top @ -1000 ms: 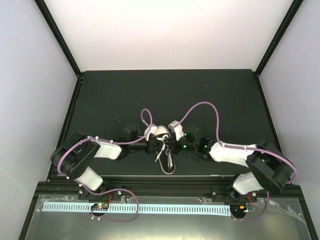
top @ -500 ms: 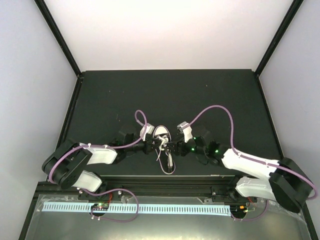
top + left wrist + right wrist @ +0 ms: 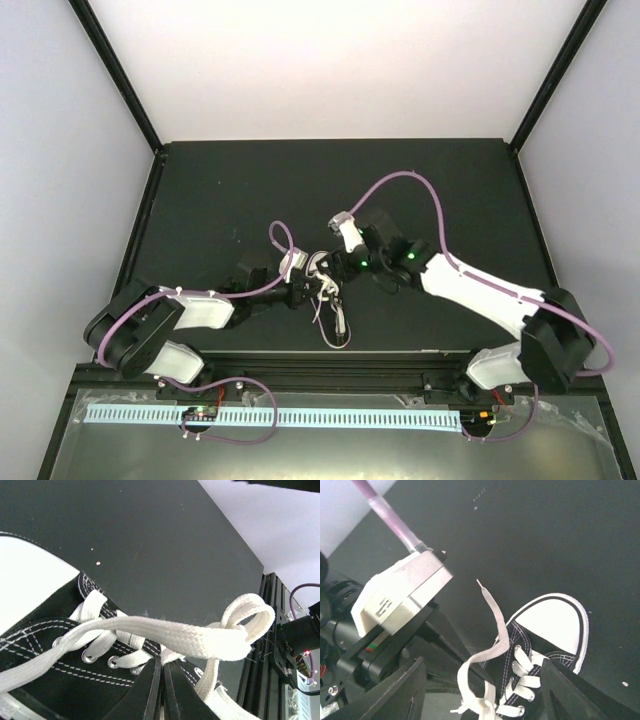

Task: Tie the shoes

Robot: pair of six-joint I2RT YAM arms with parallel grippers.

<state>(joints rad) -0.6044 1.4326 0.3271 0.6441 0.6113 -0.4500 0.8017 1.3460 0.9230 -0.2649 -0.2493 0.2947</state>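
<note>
- Clamped tight at the left claw [image 3: 161, 666], pinching the white lace [image 3: 165, 634], with a loop [image 3: 250, 617] drawn out past the fingertips.
- Spread wide at the right claw [image 3: 481, 665], gripping nothing, hanging just over the free lace end [image 3: 495, 614].
- Find the black sneaker [image 3: 555, 625] mid-worktop [image 3: 220, 200] between both arms, toe cap [image 3: 320, 260] facing away from the bases.
- Looks like catching that free end next: drop low, close near the crossing, not at the tip.
- Hold left-side tension steady and pull slowly, or risk collapsing the loop and dragging the sneaker.
</note>
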